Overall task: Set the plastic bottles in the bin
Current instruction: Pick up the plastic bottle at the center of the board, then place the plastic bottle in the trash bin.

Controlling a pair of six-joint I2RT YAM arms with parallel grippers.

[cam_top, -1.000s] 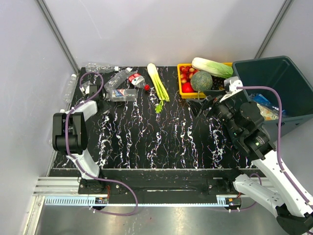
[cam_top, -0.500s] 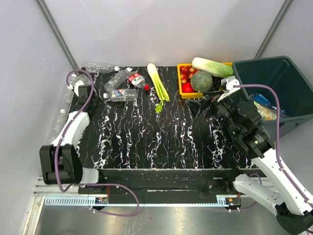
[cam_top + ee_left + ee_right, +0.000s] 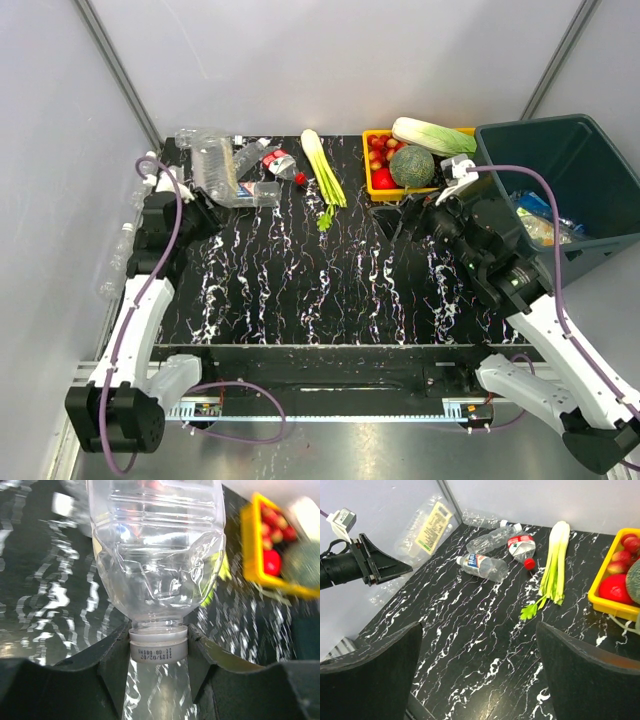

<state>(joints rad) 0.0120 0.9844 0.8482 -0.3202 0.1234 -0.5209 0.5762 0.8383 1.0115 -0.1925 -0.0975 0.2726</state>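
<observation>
The left end effector [image 3: 159,650] pinches a clear bottle [image 3: 157,555] by its neck, holding it above the far left corner of the tabletop [image 3: 330,290]. The right end effector [image 3: 480,680] hangs spread wide and empty near the yellow tray [image 3: 372,190]. A few plastic wrappers already lie inside the bin [image 3: 600,165]. At least three loose bottles [image 3: 250,192] lie beside the celery [image 3: 322,165], so the job looks partway through.

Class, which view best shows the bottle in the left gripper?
Left wrist: the clear bottle fills the frame, its neck clamped. Top external shows it whole but small. Right wrist shows it only far off, indistinct.
</observation>
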